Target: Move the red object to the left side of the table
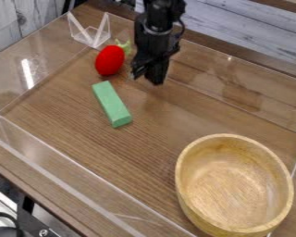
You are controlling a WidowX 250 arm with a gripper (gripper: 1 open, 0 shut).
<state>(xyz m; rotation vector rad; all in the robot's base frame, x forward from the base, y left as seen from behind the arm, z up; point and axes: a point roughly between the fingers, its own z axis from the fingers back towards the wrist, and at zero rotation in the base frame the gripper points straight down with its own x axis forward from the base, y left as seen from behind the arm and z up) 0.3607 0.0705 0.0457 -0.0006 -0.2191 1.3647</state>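
Observation:
The red object [110, 60] is a small round bright red ball with a pale green bit at its upper right. It rests on the brown wood-grain table [200, 116] near the far left. My gripper [150, 77] hangs just to its right, pointing down. Its black fingers are together with nothing between them. A narrow gap separates the gripper from the red object.
A green rectangular block [111, 103] lies in front of the red object. A round light wooden bowl [235, 184] sits at the near right. Low clear acrylic walls [40, 74] edge the table, with a clear bracket [89, 31] at the far left.

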